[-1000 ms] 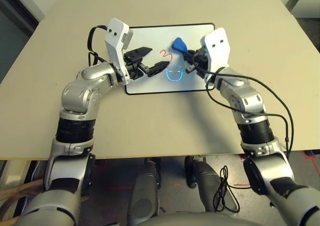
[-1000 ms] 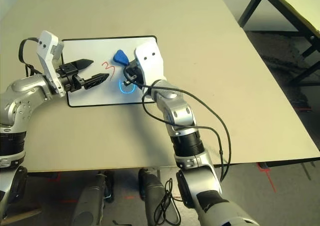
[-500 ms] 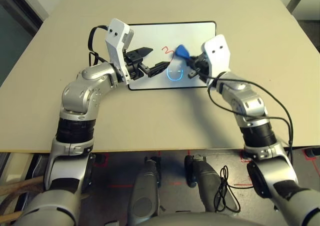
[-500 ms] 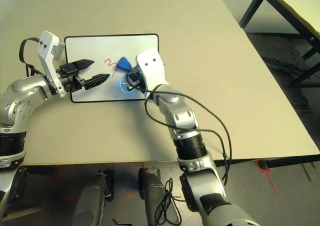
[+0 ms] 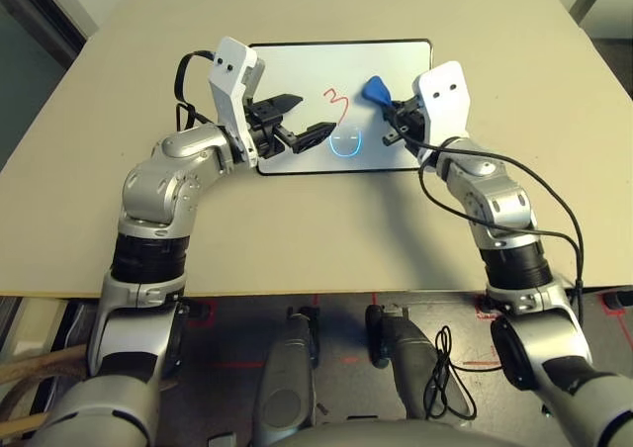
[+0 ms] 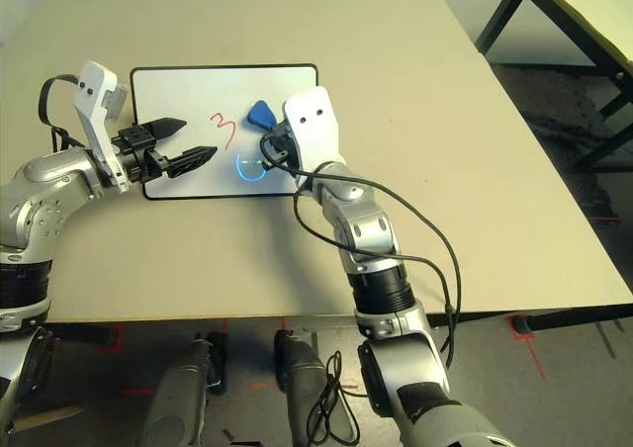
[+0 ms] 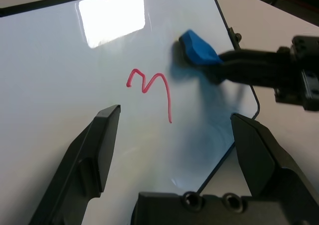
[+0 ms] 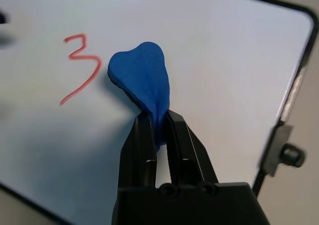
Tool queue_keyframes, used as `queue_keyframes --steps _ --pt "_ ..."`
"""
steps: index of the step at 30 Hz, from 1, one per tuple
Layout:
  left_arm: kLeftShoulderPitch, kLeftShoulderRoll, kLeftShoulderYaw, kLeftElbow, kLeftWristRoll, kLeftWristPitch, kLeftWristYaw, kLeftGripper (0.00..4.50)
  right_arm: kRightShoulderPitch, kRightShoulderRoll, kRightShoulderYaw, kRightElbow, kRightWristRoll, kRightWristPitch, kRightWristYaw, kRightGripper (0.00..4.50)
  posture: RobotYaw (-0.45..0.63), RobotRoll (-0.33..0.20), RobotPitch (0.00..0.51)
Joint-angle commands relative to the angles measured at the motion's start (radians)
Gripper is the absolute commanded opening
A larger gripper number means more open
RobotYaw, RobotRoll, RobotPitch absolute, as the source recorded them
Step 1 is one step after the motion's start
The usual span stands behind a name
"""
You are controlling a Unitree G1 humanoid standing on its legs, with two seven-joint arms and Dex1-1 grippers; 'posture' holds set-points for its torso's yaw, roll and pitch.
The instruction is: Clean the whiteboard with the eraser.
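The whiteboard (image 5: 297, 71) lies flat on the table, black-framed, with a red "3" (image 5: 336, 99) drawn near its middle and a blue ring (image 5: 344, 143) below that. My right gripper (image 5: 388, 104) is shut on the blue eraser (image 5: 376, 90), which it holds over the board just right of the 3. In the right wrist view the eraser (image 8: 142, 78) sticks out from between the pinching fingers (image 8: 144, 140), its tip at or just above the surface. My left gripper (image 5: 316, 112) hovers open over the board's left half, holding nothing.
The beige table (image 5: 326, 229) has free room around the board on all sides. A black cable (image 5: 554, 229) loops off my right forearm. A small black knob (image 8: 291, 155) sits on the board's right edge. A second table's dark legs (image 6: 584, 81) stand to the far right.
My right gripper has slid the eraser across the board, first toward the 3, then away to its right. The left gripper has held its place, still open.
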Motion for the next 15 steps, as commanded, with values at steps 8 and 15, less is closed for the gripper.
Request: queue_keyframes --steps 8,15 --pt "0.013 0.005 -0.003 -0.012 -0.009 0.009 -0.001 4.5 -0.015 -0.007 -0.011 0.048 -0.012 0.07 0.006 0.2 0.05 0.0 0.313" --pt "0.017 0.001 -0.004 -0.02 -0.012 0.013 0.0 4.5 -0.151 0.013 -0.026 0.09 0.005 0.053 0.016 0.2 0.05 0.0 0.32"
